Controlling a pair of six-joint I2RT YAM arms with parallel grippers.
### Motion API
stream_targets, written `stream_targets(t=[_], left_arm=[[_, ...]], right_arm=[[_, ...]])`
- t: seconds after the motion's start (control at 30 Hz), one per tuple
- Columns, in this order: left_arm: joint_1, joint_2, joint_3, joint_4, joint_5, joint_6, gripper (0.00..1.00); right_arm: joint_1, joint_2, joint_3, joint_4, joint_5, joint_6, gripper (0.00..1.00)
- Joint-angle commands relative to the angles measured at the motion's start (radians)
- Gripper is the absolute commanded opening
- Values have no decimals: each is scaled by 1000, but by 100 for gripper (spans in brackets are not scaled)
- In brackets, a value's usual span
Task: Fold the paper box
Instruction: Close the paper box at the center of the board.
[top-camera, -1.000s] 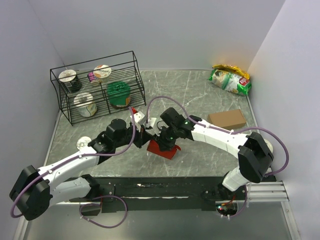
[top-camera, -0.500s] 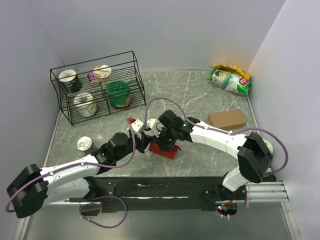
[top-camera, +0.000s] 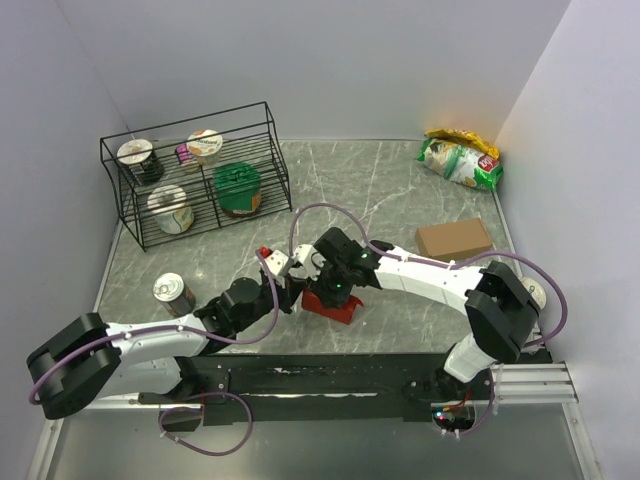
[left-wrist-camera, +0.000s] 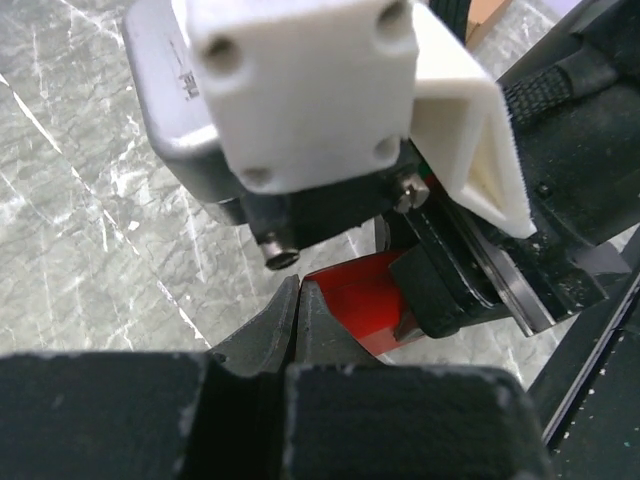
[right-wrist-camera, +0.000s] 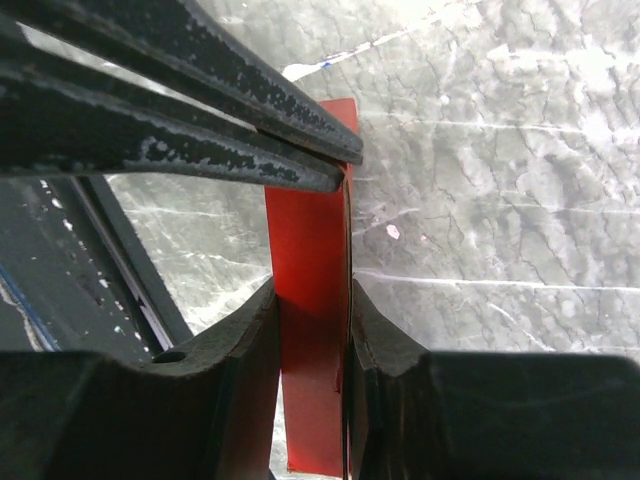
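Two claws meet near the front of the worktop (top-camera: 400, 190). Right claw (right-wrist-camera: 312, 335) pinches the red box (right-wrist-camera: 310, 250) on edge, probably to steady it. Left claw (left-wrist-camera: 298, 300), clenched empty, noses its top edge, likely pressing a crease. Worktop's grey marble-look, with plain pale walls around.

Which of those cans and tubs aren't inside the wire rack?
The can standing alone on the table, at its left side. There's also a round one at the right edge. The others sit inside the rack at the back.
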Motion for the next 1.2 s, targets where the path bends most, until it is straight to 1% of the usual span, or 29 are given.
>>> stream_targets(t=[0.0, 0.07, 0.1, 0.17, 0.27, 0.37, 0.4, 0.5, 0.6, 0.8, 0.97, 1.17], left_arm=[[-21, 25, -20, -11, 31, 24, 1], [-24, 31, -20, -26, 28, 32, 1], [-25, 32, -20, -37, 25, 35, 1], [-25, 40, -20, -42, 14, 30, 1], [-27, 58, -15, -43, -4, 7, 1], [-37, 84, 2, -36, -15, -6, 1], [-42, 92, 12, -35, -16, -3, 1], [-45, 123, 40, -52, -15, 6, 1], [-45, 155, 78, -94, -16, 14, 1], [-47, 196, 135, -157, -36, 3, 1], [-51, 212, 149, -152, -71, -25, 1], [-60, 238, 151, -123, -98, -71, 1]], right_arm=[[-15, 5, -2, 64, 136, 34, 36], [-13, 6, 1, 61, 161, 44, 39], [-13, 8, 0, 66, 179, 49, 43], [-13, 6, -5, 76, 202, 66, 48], [-13, 0, -21, 99, 259, 93, 49], [1, -27, -55, 145, 330, 116, 55], [4, -37, -66, 159, 346, 121, 61], [14, -61, -110, 216, 399, 136, 67], [31, -84, -155, 266, 483, 152, 72], [85, -107, -218, 337, 641, 187, 79], [99, -98, -233, 357, 672, 225, 82], [96, -83, -226, 351, 580, 245, 85]])
